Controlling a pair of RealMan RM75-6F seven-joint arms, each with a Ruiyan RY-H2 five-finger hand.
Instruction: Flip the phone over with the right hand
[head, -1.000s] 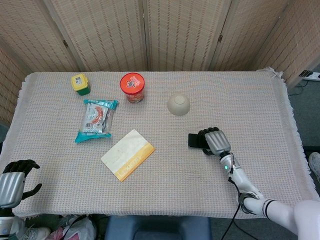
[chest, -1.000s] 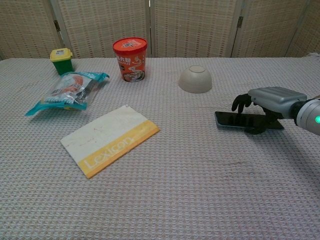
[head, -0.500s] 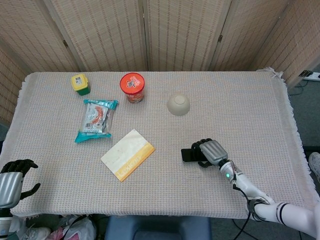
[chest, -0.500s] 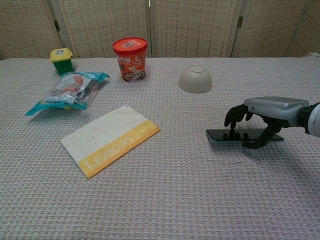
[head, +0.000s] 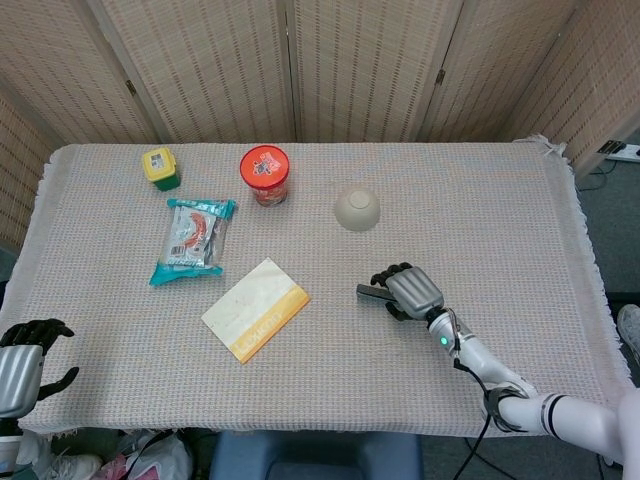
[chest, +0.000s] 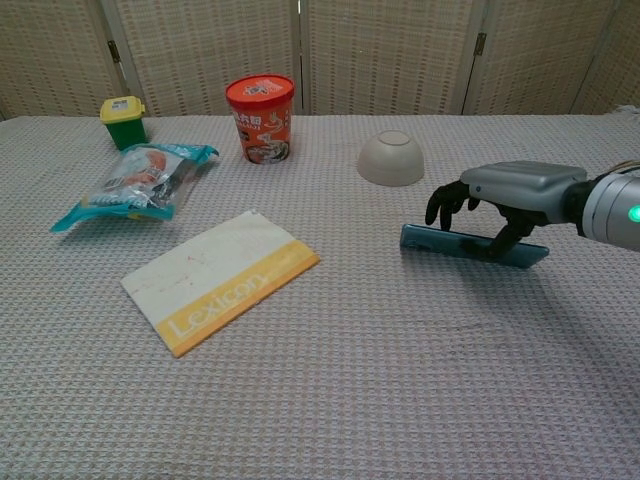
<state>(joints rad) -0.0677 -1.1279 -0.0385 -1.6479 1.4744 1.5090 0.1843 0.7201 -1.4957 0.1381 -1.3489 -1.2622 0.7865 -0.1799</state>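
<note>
The phone (chest: 470, 245) is a dark slab with a teal edge, right of the table's centre. It is off the cloth and tilted, its long edge facing the chest camera. My right hand (chest: 505, 195) grips it from above, fingers curled over its far side and the thumb under its near side. In the head view only the phone's left end (head: 367, 293) pokes out from under the right hand (head: 412, 290). My left hand (head: 22, 362) hangs at the table's near left corner, holding nothing, with its fingers apart.
An upturned beige bowl (chest: 391, 158) sits just behind the phone. A red cup of noodles (chest: 261, 117), a green and yellow tub (chest: 123, 121), a teal snack packet (chest: 140, 181) and a white and yellow Lexicon booklet (chest: 218, 278) lie to the left.
My right hand has moved the phone leftward across the table and raised it off the cloth, tipping it from flat onto a tilt. The left hand has barely moved.
</note>
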